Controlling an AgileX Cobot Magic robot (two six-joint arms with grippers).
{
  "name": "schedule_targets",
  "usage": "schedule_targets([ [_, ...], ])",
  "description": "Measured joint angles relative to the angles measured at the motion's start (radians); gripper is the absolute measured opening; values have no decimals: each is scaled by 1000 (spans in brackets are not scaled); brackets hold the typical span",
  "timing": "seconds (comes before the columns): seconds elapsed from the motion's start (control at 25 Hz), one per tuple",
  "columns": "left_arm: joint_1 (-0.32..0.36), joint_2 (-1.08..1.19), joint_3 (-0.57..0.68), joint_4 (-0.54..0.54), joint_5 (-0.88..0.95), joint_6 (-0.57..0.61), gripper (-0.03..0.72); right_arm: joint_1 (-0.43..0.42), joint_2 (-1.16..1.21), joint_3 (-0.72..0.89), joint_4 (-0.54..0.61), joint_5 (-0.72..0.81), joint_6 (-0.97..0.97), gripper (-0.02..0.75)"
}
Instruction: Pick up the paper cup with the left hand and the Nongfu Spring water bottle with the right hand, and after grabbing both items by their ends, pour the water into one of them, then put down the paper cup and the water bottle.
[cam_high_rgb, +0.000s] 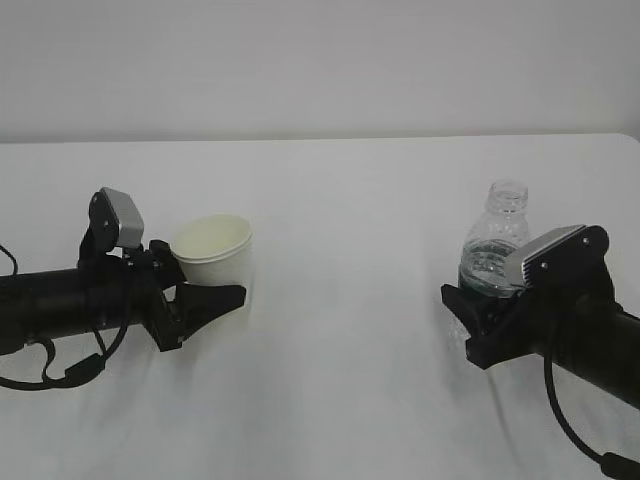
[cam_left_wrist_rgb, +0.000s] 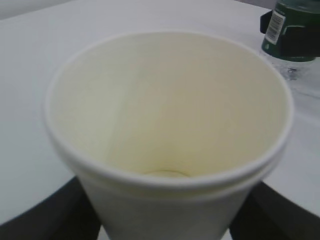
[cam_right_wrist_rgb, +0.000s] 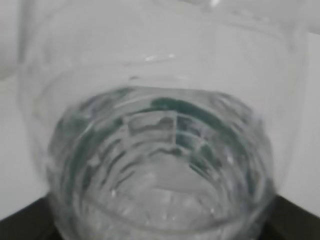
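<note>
The paper cup (cam_high_rgb: 212, 250) stands upright on the left, cream inside, and it looks empty in the left wrist view (cam_left_wrist_rgb: 170, 110). My left gripper (cam_high_rgb: 210, 285) reaches in low from the left and is shut on the cup's lower wall, with a black finger (cam_left_wrist_rgb: 45, 215) pressed against each side. On the right stands the clear, capless Nongfu Spring water bottle (cam_high_rgb: 495, 245) with its dark green label (cam_left_wrist_rgb: 292, 30). Water (cam_high_rgb: 488, 268) shows in its lower part. My right gripper (cam_high_rgb: 480, 310) is shut on the bottle's lower body (cam_right_wrist_rgb: 160, 150), which fills the right wrist view and hides most of the fingers (cam_right_wrist_rgb: 300, 220).
The white table (cam_high_rgb: 340, 330) stretches between the two arms and back to a pale wall. Cables hang from both arms near the front edge. No other objects are in view.
</note>
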Motion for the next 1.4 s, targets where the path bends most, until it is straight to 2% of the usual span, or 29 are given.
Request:
schedule_targets([
  [0.4, -157, 0, 0, 18, 0, -13, 495, 0, 0, 0, -115, 0, 8, 491],
  [0.76, -299, 0, 0, -29, -2, -14, 494, 0, 0, 0, -186, 0, 18, 491],
  [1.04, -364, 0, 0, -66, -2, -15, 494, 0, 0, 0, -223, 0, 22, 491],
  [1.4, -385, 0, 0, -78, -2, -15, 494, 0, 0, -10, -255, 0, 24, 491],
])
